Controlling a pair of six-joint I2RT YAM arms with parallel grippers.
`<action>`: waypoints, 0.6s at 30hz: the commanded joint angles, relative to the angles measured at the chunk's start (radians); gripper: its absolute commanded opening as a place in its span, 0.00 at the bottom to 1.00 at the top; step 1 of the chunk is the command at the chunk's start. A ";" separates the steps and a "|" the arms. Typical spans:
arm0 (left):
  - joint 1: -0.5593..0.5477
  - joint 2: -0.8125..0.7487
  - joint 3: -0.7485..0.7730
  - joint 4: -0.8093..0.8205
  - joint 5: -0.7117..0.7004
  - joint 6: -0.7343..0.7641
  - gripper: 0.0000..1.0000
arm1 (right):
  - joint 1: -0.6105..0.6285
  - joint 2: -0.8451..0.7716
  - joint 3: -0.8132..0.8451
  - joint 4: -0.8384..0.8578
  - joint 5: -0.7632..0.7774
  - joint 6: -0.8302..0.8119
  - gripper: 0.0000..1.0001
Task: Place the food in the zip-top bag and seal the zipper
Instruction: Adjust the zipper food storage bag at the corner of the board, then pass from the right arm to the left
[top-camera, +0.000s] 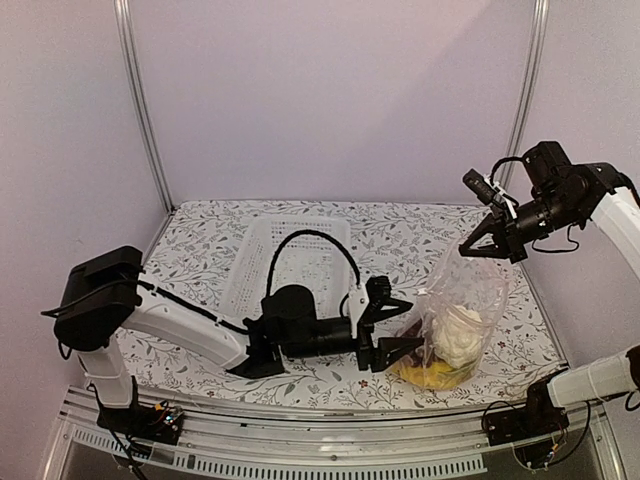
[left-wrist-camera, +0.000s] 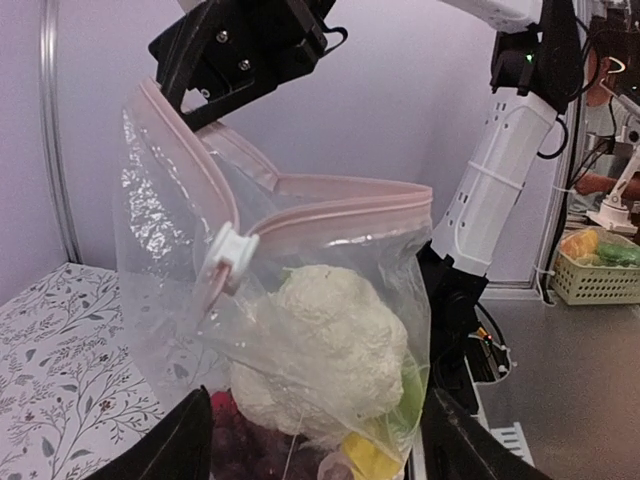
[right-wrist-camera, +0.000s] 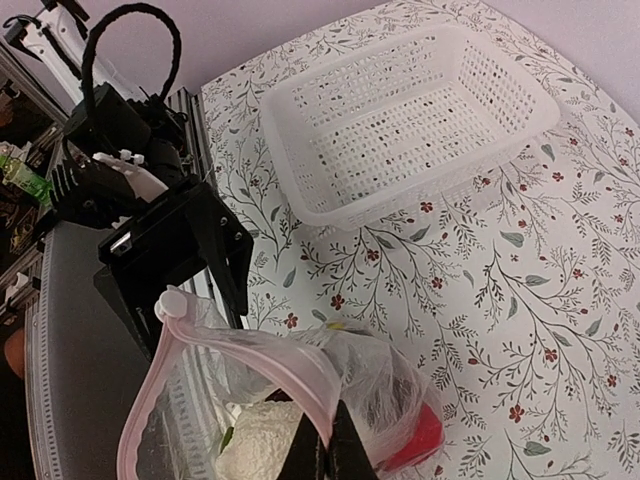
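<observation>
nothing readable is showing in any view: no text, label, brand or number. the surface (top-camera: 420, 225) is carrying only a leaf-and-flower print. the zip-top bag (left-wrist-camera: 150, 300) and the white basket (right-wrist-camera: 400, 200) are showing no legible marks.

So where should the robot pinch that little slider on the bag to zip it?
Probably pinch the white slider across its flat sides, where it straddles the pink zipper. Come with the left pincer from its side: the slider faces it, and the right pincer holds up the zip-top bag by its far corner.
</observation>
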 joint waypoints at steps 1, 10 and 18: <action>0.032 0.046 0.040 0.186 0.067 -0.085 0.68 | 0.003 0.012 -0.007 0.025 -0.013 -0.014 0.00; 0.087 0.139 0.110 0.307 -0.010 -0.187 0.45 | 0.006 0.041 -0.001 0.035 -0.001 0.000 0.00; 0.092 0.160 0.151 0.279 0.046 -0.184 0.32 | 0.010 0.020 0.011 0.061 0.029 0.037 0.00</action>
